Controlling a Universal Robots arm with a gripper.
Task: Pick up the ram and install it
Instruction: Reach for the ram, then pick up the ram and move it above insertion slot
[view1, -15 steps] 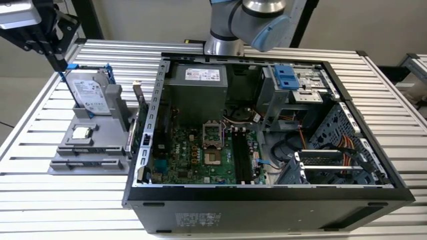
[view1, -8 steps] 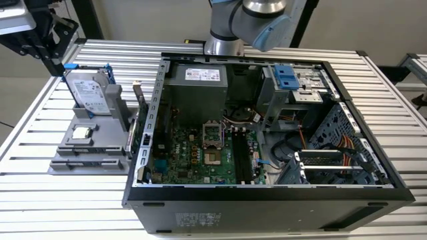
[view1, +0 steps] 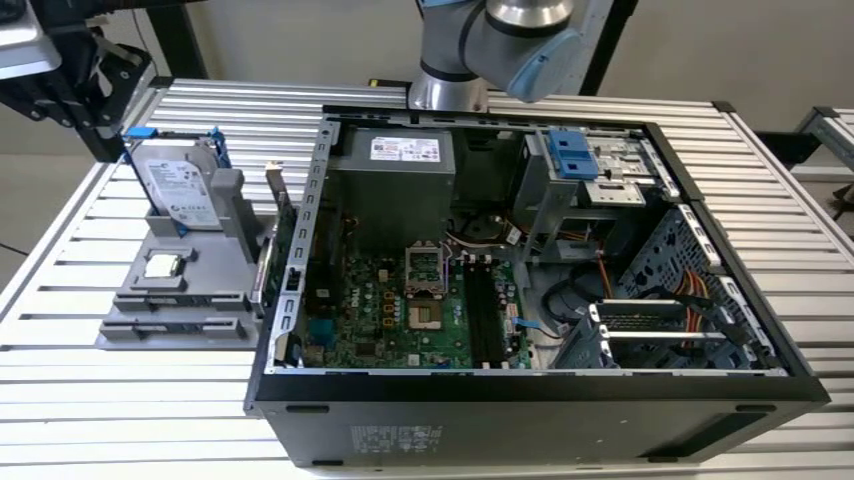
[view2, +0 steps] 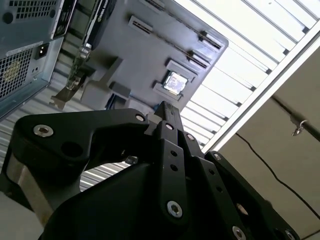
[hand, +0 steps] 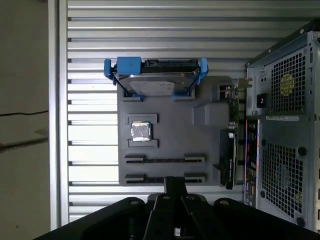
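Fingers: my gripper (hand: 175, 184) has its fingertips (view2: 168, 111) pressed flat against each other into one narrow black tip. Jaws closed.

Position: in the first wrist view the tip hangs well above the grey holder (hand: 210, 100), over the edge that carries its two long slots (hand: 165, 159).

Ram: I cannot place it for certain. Each long slot shows a thin dark strip along its length, and I cannot tell whether either is the stick standing on edge. In the exterior view the black motherboard slots (view1: 481, 310) run lengthwise beside the processor socket. Whether one carries the ram, I cannot tell either.

Holder contents: the hard drive (hand: 155, 85) stands in its blue bracket at the edge opposite the long slots. The processor chip (hand: 140, 131) sits in a square recess between drive and slots. An expansion card (hand: 227, 157) stands along the edge nearest the case.

Worktop (view1: 134, 400): slatted metal. The holder sits toward its edge at the exterior view's left. The open computer case (view1: 534, 400) lies just beside it, across the middle.
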